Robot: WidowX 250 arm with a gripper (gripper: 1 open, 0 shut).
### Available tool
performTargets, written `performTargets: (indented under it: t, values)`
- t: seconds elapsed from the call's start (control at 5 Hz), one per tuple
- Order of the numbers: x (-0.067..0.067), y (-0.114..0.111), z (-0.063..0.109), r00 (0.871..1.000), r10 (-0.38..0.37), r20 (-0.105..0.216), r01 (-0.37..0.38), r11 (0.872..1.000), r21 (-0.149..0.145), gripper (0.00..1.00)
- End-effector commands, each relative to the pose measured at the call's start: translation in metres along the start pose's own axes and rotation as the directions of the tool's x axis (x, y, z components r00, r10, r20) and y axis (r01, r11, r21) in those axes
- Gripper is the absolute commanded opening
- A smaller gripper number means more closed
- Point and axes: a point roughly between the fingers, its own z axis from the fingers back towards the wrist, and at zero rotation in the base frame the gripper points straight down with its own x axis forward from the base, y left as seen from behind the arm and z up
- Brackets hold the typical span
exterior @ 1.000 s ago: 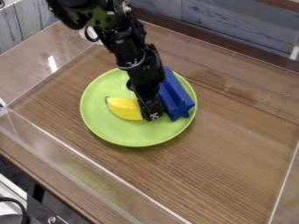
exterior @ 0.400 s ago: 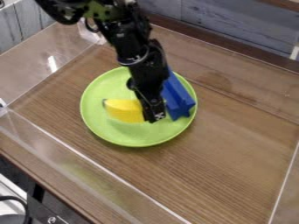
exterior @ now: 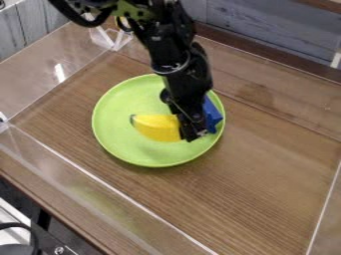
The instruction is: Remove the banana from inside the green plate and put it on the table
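round plate (exterior: pixel 118 139), lime green, smooth and plastic-looking, shallow, with a raised rim. it sits on a brown surface (exterior: pixel 253 194) with fine wood grain running across it, dull rather than glossy. clear, flat panelling (exterior: pixel 100 207) along the near left edge, catching pale streaks of light; a bright glare spot further up on the left. behind, grey boards (exterior: pixel 260 28) with visible grain, and a dark brown strip along the foot of them

blue block (exterior: pixel 212 114), straight-edged, at the right side of the plate, partly covered by the gripper (exterior: pixel 185 135). robot arm (exterior: pixel 170 45) comes in from the top: black, jointed, uneven in outline, with a small yellow-green patch near the upper edge of the view. black cable (exterior: pixel 16 227) curving at the lower left corner, beside white and dark parts

banana (exterior: pixel 156 127): plain yellow, short, stubby, smooth, lightly curved, narrowing at its left end, where the tip looks darker. it is over the middle of the plate, within the rim as seen from here. right end hidden by black fingers; gripper clamped on the banana at that end
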Motion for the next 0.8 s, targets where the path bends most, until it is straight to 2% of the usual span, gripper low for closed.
performTargets:
  t: [0.0,0.4,0.6]
  values:
    - [0.014,0.002,0.009,0.999,0.004,0.038,-0.005,0.999,0.037,0.00]
    - [0.011,-0.012,0.010,0.999,0.010,0.035,-0.012,0.999,0.043,0.00]
    - [0.021,-0.011,0.016,0.999,-0.030,0.030,0.029,0.999,0.034,0.00]
